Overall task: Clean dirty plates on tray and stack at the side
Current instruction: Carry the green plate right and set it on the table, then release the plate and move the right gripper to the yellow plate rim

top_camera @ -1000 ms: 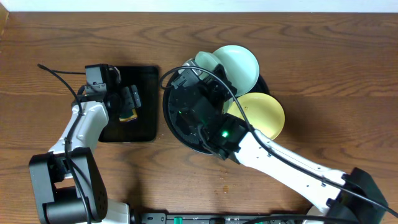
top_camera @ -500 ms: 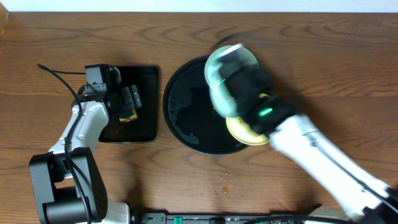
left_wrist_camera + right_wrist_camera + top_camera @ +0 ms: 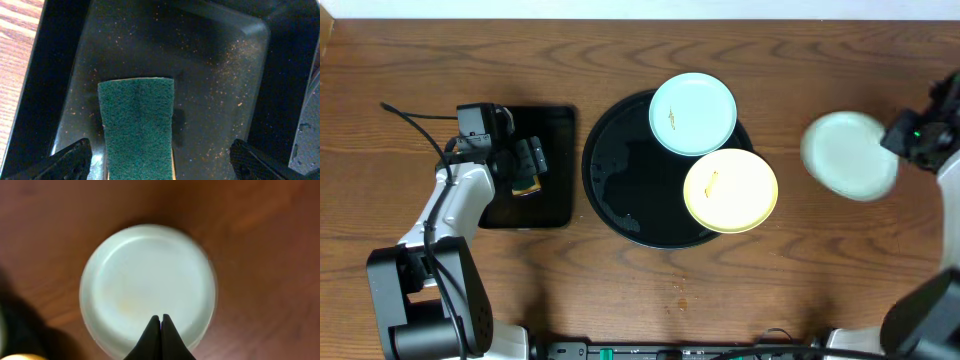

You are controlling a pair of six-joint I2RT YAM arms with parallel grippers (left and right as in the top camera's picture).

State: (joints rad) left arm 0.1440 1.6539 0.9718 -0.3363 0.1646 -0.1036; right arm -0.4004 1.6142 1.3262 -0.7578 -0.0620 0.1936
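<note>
My left wrist view shows my left gripper point(image 3: 165, 161) spread wide over the green sponge point(image 3: 137, 125) in the rectangular tray point(image 3: 220, 75), while overhead my right gripper point(image 3: 161, 319), shut tight, has swept one mint plate point(image 3: 850, 155) off the round tray point(image 3: 620, 190), where the other mint plate point(image 3: 693, 113) and the yellow plate point(image 3: 730, 190) remain, onto the tabletop point(image 3: 840, 260) at right.

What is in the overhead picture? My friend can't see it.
The right hand holds a pale mint plate by its rim over the wooden tabletop, right of a round black tray. A mint-blue plate and a yellow plate, both smudged, sit on that tray. The open left hand hovers over a sponge in a rectangular tray.
</note>
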